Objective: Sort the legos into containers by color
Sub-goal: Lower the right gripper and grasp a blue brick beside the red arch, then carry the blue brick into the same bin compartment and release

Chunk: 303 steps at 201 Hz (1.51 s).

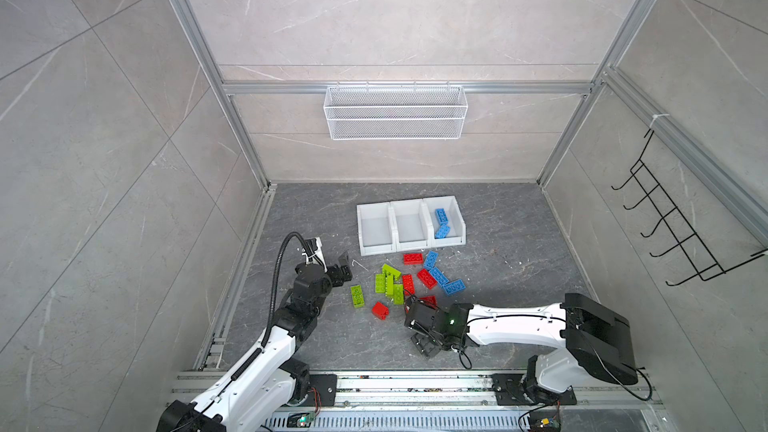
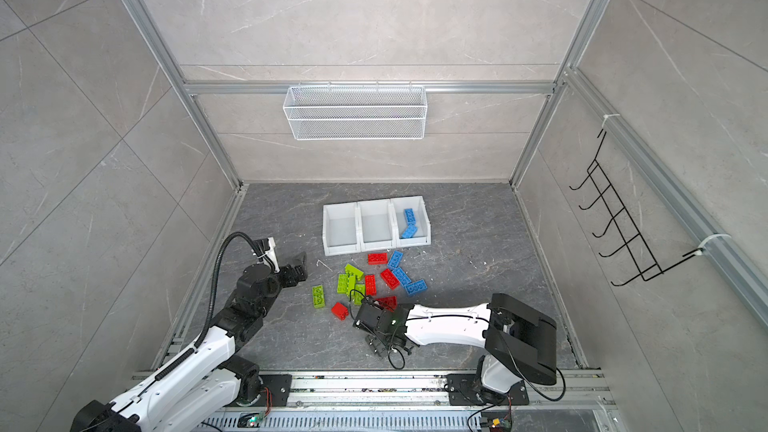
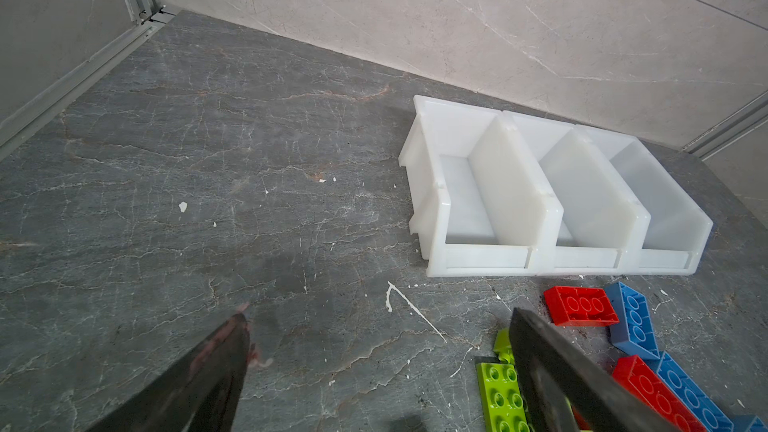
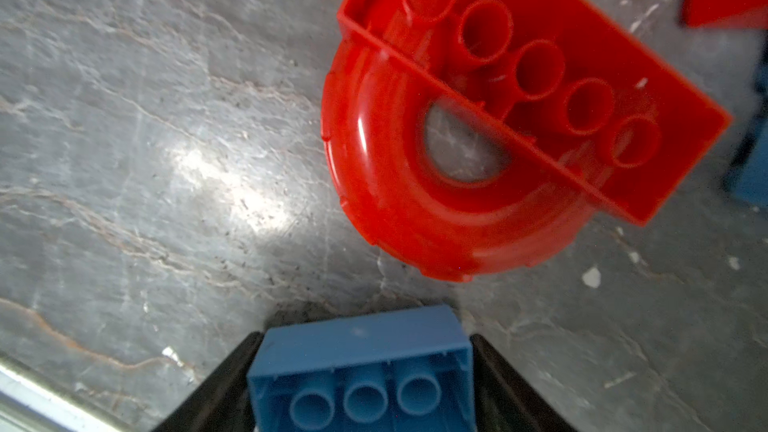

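We are clamping right gripper [image 4: 365,340] on blue brick [image 4: 361,371] near red arch [image 4: 415,209] | left gripper [image 3: 380,311] gaping, empty | next: needing lift to blue-stocked container [image 1: 459,221]

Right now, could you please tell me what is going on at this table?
The robot is sorting bricks by colour. The right pincer is closed on a blue brick beside the red arch piece. The left pincer is open and empty, near the green bricks. Of the three white bins, the rightmost in both top views holds two blue bricks; the others are empty. The loose bricks lie on the floor in front.
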Available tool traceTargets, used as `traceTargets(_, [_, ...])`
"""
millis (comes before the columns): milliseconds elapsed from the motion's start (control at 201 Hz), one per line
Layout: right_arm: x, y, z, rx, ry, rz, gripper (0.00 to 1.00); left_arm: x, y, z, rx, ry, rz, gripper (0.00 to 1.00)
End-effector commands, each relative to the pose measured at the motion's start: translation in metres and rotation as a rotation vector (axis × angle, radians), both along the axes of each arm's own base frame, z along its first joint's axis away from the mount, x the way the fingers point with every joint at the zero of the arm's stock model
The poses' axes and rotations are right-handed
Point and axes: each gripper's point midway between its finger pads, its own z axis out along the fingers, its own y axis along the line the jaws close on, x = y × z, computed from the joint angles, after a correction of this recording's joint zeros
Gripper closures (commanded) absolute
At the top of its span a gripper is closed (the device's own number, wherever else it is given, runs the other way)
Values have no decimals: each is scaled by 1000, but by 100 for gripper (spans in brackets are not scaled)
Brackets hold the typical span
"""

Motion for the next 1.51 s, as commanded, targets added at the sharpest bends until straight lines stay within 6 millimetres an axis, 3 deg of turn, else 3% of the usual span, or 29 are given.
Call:
traceTargets(0, [-4,-3,-3,-5,18,-9,23,6,-3,23,-21,-59,-6,1])
traceTargets(423, [3,-7,2,82,-33,-123,38,6,-4,24,-19,-58,-11,1])
traceTargets(498, [5,-3,5,110,-34,-143,44,6,-1,22,-7,-57,0,0])
traceTargets(677, [19,-7,19,150,-46,-212,47,8,-5,19,-16,-49,-11,1])
traceTargets(807, [37,-16,43,182,-76,-243,48,10,-8,15,-13,-39,-22,0])
traceTargets(1016, [80,-24,78,268,-124,-265,48,8,-10,14,-32,-48,-38,1])
traceTargets(1250, [154,-26,112,294,-194,-282,49,8,-14,15,-47,-44,-52,1])
traceTargets(1504, [239,-48,136,354,-254,-364,50,7,-12,18,-41,-49,-44,1])
